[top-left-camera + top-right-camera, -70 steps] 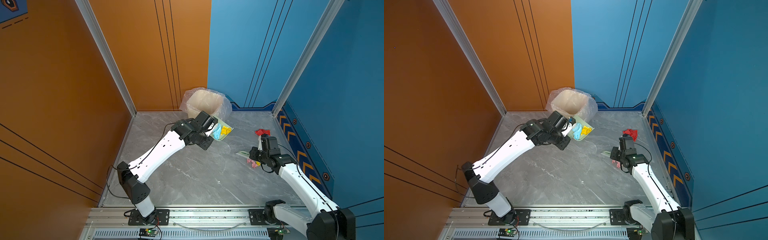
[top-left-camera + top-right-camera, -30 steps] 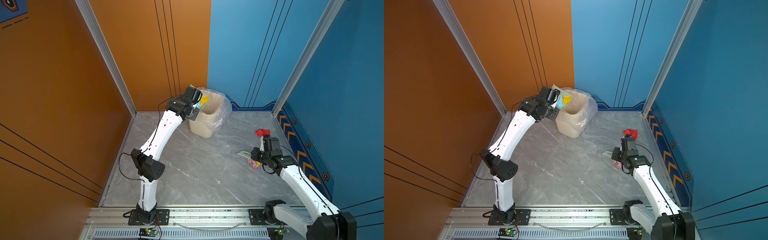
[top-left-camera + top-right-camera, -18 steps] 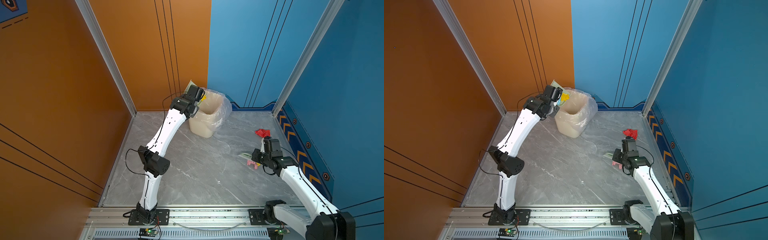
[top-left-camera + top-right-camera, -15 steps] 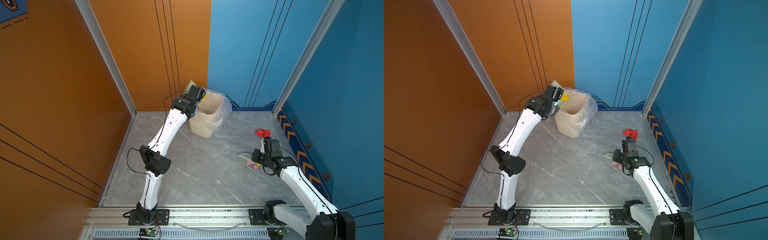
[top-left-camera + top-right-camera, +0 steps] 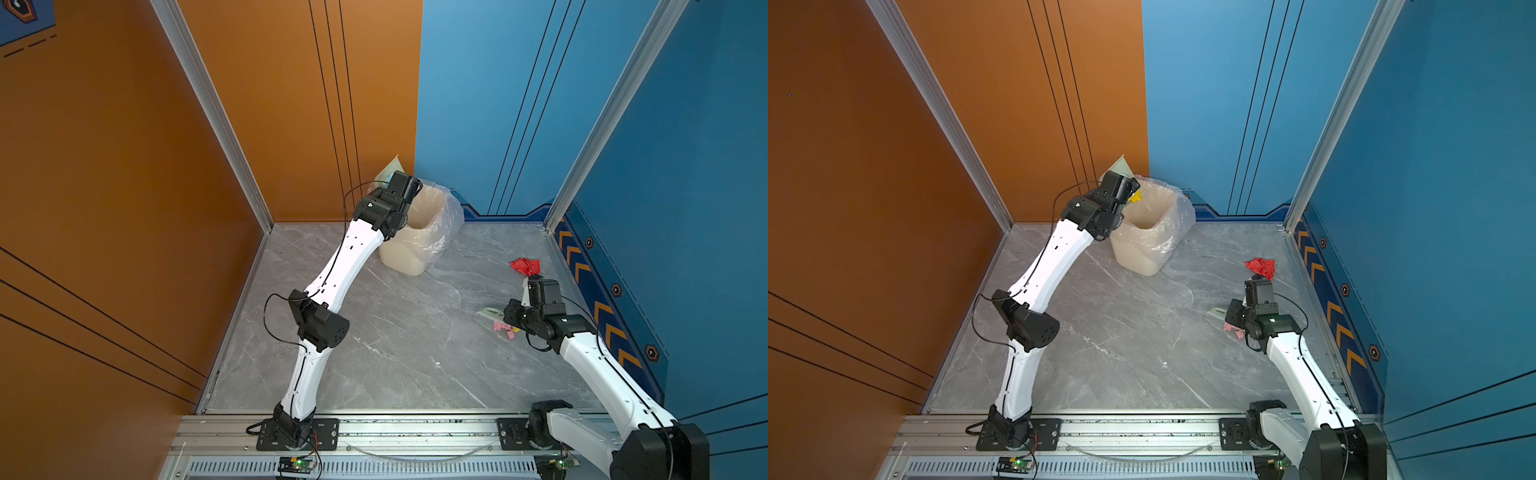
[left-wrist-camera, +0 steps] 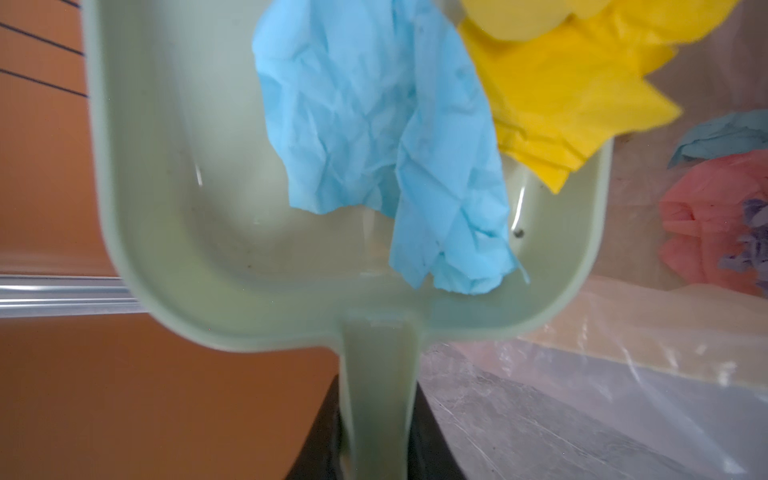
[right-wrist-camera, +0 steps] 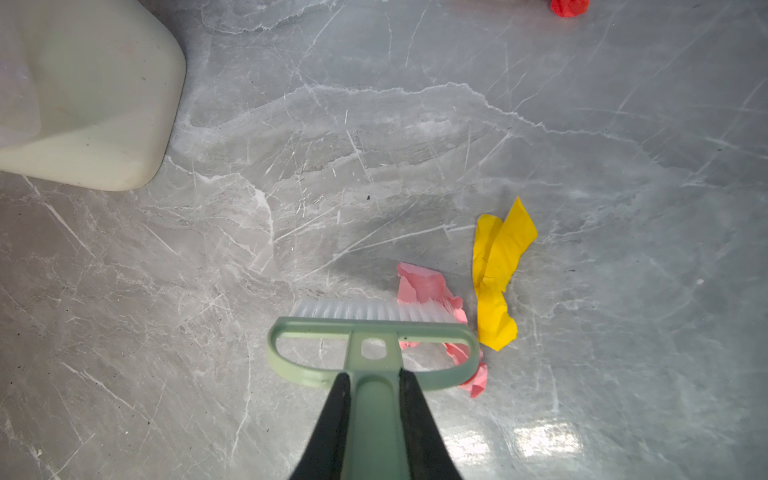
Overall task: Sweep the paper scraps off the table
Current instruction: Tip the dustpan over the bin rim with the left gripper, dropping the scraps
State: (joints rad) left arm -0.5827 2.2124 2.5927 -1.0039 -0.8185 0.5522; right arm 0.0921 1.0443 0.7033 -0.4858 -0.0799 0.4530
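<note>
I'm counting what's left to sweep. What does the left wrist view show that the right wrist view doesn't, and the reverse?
Only the left wrist: the left gripper shut on the dustpan, carrying a blue scrap and yellow wad; binned pink paper. Only the right wrist: the right gripper shut on the brush, at a pink scrap beside a yellow strip, with a red wad farther off. Both: the bin and the table.

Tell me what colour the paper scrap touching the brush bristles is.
The scrap at the brush is pink, clearest in the right wrist view.
</note>
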